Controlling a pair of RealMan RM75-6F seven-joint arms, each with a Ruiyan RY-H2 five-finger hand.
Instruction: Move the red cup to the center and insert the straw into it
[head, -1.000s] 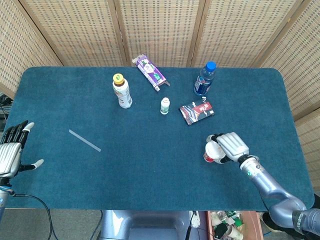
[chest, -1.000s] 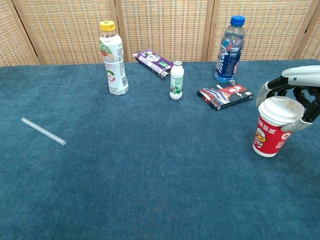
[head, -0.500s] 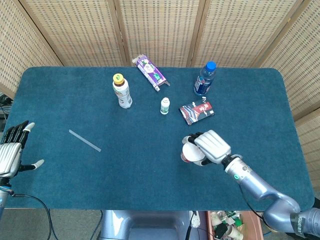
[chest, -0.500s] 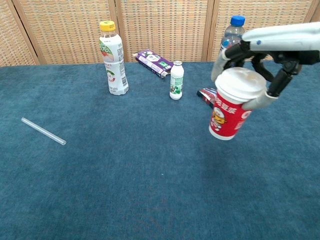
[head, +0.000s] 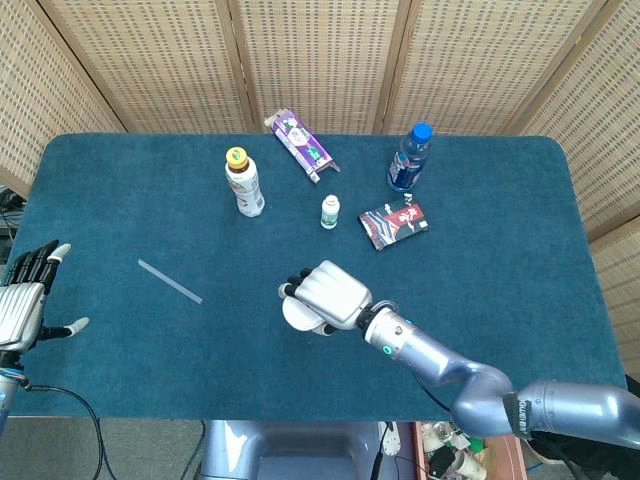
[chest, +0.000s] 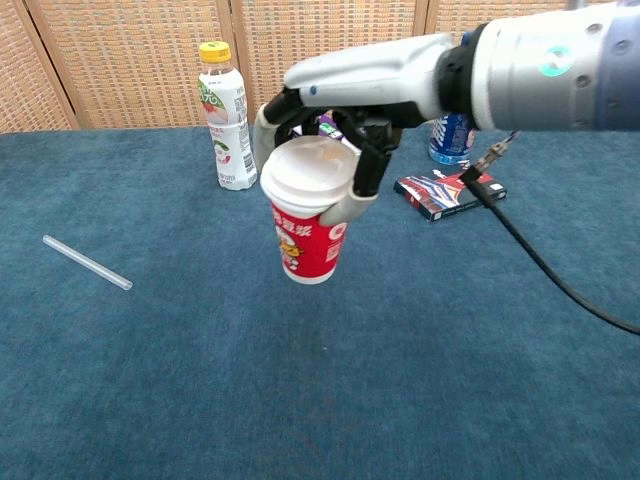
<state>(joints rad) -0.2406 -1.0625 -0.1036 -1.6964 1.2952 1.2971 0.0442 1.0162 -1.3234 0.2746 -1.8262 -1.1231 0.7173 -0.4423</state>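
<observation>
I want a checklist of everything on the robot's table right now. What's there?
Surface: blue carpet-like table, nothing spilled.
Job's things: red cup with white lid, held off the table near the middle; clear straw lying flat on the left side.
Clutter: yellow-capped bottle, small white bottle, purple box, blue-capped bottle, red-and-black packet.
Hands: right hand grips the cup from above; left hand open at the left edge.
Cables: black cable under the right arm.
Surroundings: wicker screens behind.

Right hand (head: 330, 295) around cup (head: 298, 314)
</observation>
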